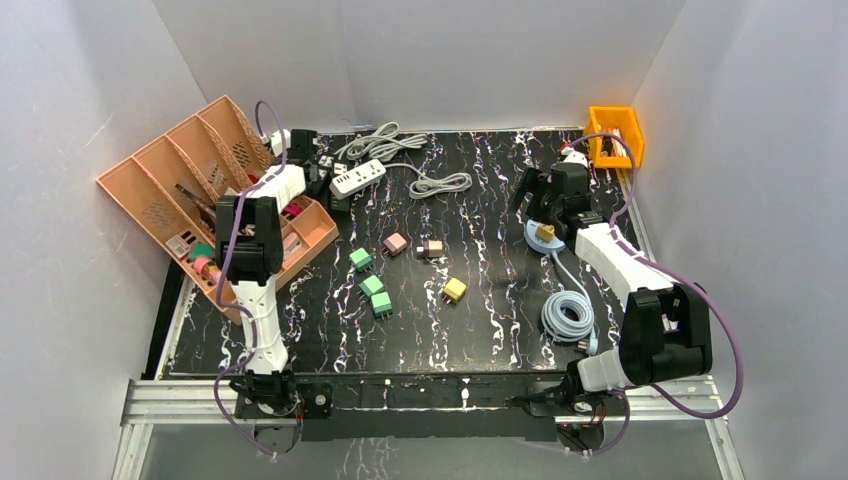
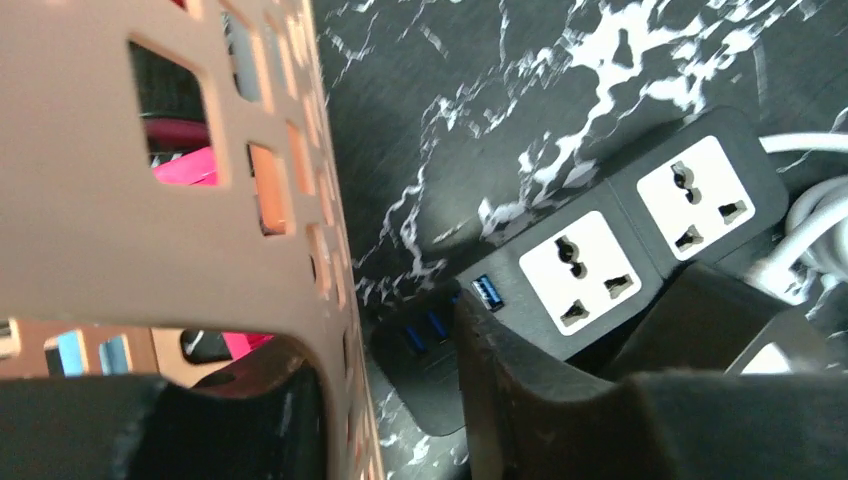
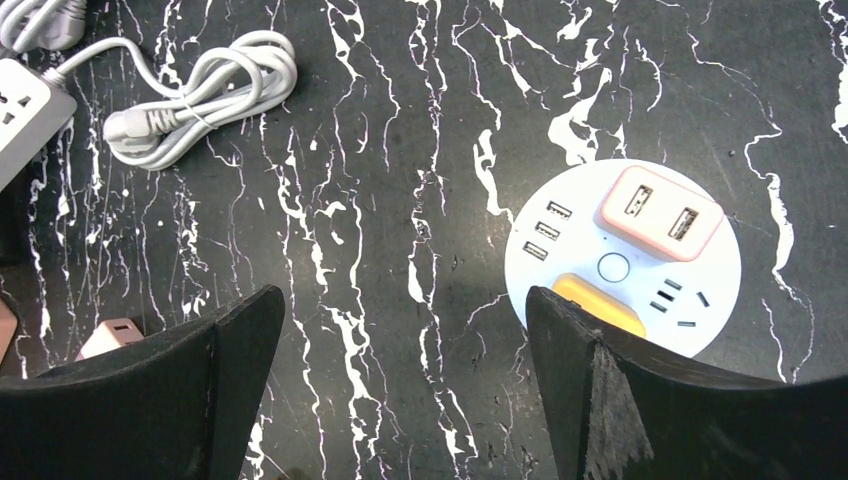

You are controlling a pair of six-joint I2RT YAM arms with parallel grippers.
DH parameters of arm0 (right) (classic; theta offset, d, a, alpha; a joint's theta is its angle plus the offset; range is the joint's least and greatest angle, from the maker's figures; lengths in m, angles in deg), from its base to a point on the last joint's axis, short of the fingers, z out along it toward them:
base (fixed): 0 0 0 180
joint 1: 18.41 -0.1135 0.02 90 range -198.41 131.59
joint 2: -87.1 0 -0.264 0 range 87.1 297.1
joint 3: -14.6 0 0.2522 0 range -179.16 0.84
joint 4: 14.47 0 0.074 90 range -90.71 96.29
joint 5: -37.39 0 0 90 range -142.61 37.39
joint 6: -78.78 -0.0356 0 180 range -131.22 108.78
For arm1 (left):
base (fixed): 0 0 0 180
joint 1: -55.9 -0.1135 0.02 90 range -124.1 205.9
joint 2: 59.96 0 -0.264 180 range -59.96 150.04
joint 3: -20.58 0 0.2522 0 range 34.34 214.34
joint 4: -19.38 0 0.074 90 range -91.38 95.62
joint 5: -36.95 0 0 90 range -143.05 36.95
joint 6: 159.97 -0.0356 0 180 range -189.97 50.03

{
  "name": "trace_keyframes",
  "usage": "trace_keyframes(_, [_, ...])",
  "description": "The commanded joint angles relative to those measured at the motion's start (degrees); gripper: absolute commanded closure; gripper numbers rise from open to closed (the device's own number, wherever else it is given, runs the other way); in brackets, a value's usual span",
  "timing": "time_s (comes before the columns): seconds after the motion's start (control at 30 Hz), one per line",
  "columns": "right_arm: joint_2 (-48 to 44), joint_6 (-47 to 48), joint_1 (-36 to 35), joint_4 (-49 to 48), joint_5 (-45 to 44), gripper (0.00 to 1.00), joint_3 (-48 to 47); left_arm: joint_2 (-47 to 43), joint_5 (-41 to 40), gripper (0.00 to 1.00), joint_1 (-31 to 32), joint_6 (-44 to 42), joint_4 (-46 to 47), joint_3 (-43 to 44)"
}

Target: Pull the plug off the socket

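Note:
A round white socket lies on the black marbled table, also seen in the top view. A yellow plug and a pink USB adapter sit in its top face. My right gripper is open and empty above bare table just left of the socket, its right finger covering the socket's near edge and part of the yellow plug. My left gripper is closed at the far left, on the wall of the peach basket beside a black power strip.
The peach divided organizer stands at the left. A white power strip and coiled white cables lie at the back. Several small coloured adapters lie mid-table. There is a coiled grey cable and an orange bin.

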Motion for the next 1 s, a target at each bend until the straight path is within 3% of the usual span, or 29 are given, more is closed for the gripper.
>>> trace_keyframes(0.0, [-1.8, 1.5, 0.7, -0.9, -0.6, 0.02, -0.1, 0.4, 6.1, 0.94, 2.4, -0.2, 1.4, 0.9])
trace_keyframes(0.03, [-1.9, 1.6, 0.8, -0.8, -0.7, 0.02, -0.1, 0.9, 6.9, 1.00, 3.1, -0.4, 1.2, 1.8])
trace_keyframes(0.27, [-1.6, 1.3, 1.4, -1.3, -1.2, 0.02, 0.6, 4.1, 8.1, 1.00, 8.1, -1.1, -0.9, 8.6])
trace_keyframes(0.63, [-1.0, -0.2, 1.6, -1.1, -3.1, 0.01, 1.3, 3.6, 16.2, 1.00, 10.8, -0.8, -0.3, 8.5])
trace_keyframes(0.77, [-0.6, -0.1, 1.6, -1.6, -3.5, 0.02, 1.3, 2.6, 21.6, 1.00, 11.0, -6.7, 1.4, 6.0])
trace_keyframes(0.97, [2.8, -1.3, 1.6, 3.5, -10.8, 0.03, -2.5, -5.1, 28.9, 1.00, 9.9, -16.4, 12.8, -6.8])
